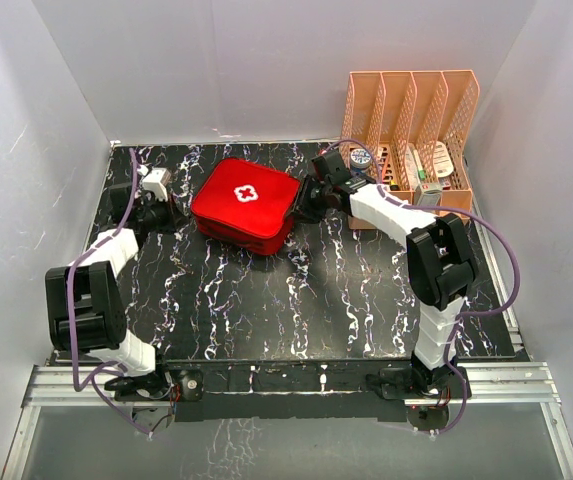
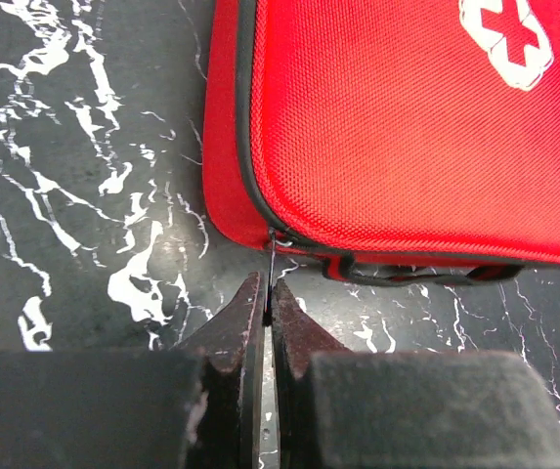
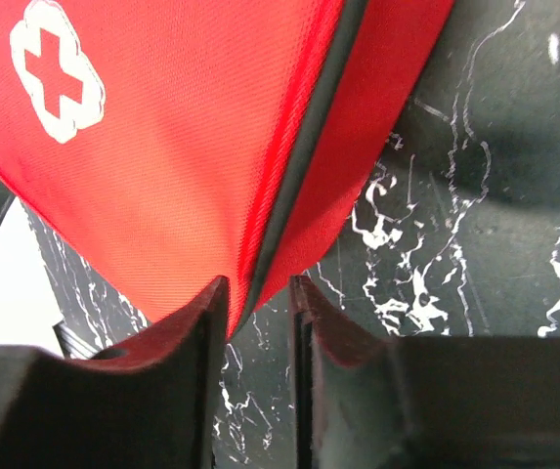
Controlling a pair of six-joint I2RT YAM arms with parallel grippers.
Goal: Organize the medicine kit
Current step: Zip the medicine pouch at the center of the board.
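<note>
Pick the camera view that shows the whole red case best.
The top view: the whole case sits in frame, cross up. The left wrist view shows one corner; the right wrist view, one edge and the cross.

file rack (image 1: 364, 105) contents indistinct, medicine kit (image 2: 407, 127) edge-cropped

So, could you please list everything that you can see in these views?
medicine kit: one, red with a white cross, back-centre of the table, lid down.
zip pull: one, thin metal, at the kit's corner.
file rack: one, orange-pink, back right corner.
small items: several, mixed colours, in the rack's compartments; too small to identify.
table: one, black with white marbling.
left gripper: one, black, shut on the zip pull.
right gripper: one, black, jaws slightly apart astride the kit's other corner.
</note>
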